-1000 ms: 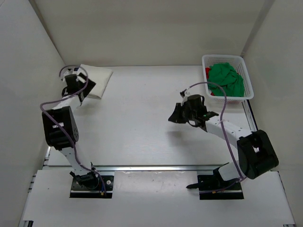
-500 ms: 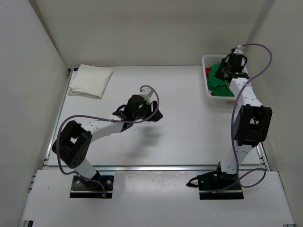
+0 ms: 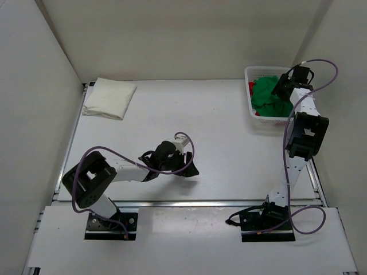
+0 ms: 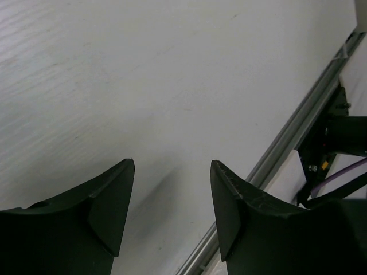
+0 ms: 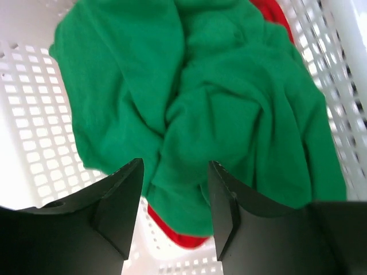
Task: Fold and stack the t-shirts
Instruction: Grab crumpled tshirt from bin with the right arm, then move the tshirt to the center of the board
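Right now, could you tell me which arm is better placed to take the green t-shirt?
The right: the right pincer hangs open directly over the green t-shirt in the mesh basket; the left pincer is over the table, far off.

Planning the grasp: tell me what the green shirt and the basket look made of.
Green shirt: soft matte knit cloth, going by its loose folds and creases. Basket: seemingly rigid white plastic, slightly glossy, with a moulded grid of holes.

A white plastic mesh basket [image 3: 268, 121] sits at the far right corner of the white table [image 3: 189, 114], whose near edge carries a metal rail [image 3: 189, 203].
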Robot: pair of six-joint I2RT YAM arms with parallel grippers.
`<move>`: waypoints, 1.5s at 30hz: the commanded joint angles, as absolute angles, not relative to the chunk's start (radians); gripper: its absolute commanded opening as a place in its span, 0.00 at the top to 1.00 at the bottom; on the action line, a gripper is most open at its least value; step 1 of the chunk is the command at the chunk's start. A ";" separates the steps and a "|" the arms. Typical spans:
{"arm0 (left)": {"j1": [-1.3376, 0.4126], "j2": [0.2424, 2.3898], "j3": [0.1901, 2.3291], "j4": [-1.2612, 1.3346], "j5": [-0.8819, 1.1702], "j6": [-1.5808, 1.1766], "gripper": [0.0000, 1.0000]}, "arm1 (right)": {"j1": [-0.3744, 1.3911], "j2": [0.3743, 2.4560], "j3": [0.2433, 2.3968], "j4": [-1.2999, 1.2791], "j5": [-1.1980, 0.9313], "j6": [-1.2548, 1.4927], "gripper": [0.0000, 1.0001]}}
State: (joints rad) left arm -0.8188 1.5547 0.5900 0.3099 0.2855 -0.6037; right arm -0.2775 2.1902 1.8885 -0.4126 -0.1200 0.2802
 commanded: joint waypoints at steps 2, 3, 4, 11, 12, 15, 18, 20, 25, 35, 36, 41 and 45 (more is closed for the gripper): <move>-0.862 1.598 0.591 0.416 0.339 -0.658 0.34 | -0.255 2.241 1.988 -0.419 -0.114 0.236 0.53; -0.871 1.603 0.601 0.413 0.337 -0.658 0.36 | -0.247 2.252 2.024 -0.435 -0.098 0.224 0.53; -0.873 1.601 0.597 0.417 0.328 -0.660 0.35 | -0.242 2.285 2.035 -0.446 -0.095 0.222 0.54; -0.848 1.565 0.581 0.402 0.302 -0.663 0.37 | -0.232 2.373 2.200 -0.543 -0.091 0.216 0.97; -0.848 1.557 0.581 0.391 0.295 -0.664 0.37 | -0.226 2.367 2.203 -0.532 -0.075 0.212 1.00; -0.844 1.555 0.587 0.384 0.291 -0.666 0.37 | -0.207 2.283 2.198 -0.519 -0.055 0.218 1.00; -0.835 1.562 0.607 0.370 0.305 -0.663 0.38 | -0.201 2.174 2.189 -0.508 -0.051 0.224 1.00; -0.827 1.545 0.618 0.358 0.311 -0.663 0.38 | -0.192 2.094 2.162 -0.500 -0.060 0.219 1.00; -0.792 1.482 0.669 0.304 0.282 -0.635 0.37 | -0.152 1.743 1.865 -0.295 -0.086 0.222 1.00; -0.568 1.327 0.673 0.180 0.299 -0.632 0.35 | 0.246 1.244 1.637 -0.123 -0.057 0.163 1.00; -0.536 1.297 0.658 0.192 0.311 -0.652 0.35 | 0.311 1.233 1.641 -0.124 -0.055 0.155 1.00; -0.297 1.191 0.581 0.221 0.396 -0.721 0.34 | 0.325 1.230 1.530 -0.051 -0.214 0.334 1.00; -0.184 1.109 0.520 0.201 0.411 -0.724 0.33 | 0.286 1.235 1.153 0.174 -0.325 0.539 1.00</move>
State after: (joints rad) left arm -0.2287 1.1759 0.5591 0.2176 0.3618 -0.7090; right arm 0.3138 1.1938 1.3533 0.0353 -0.2214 0.3626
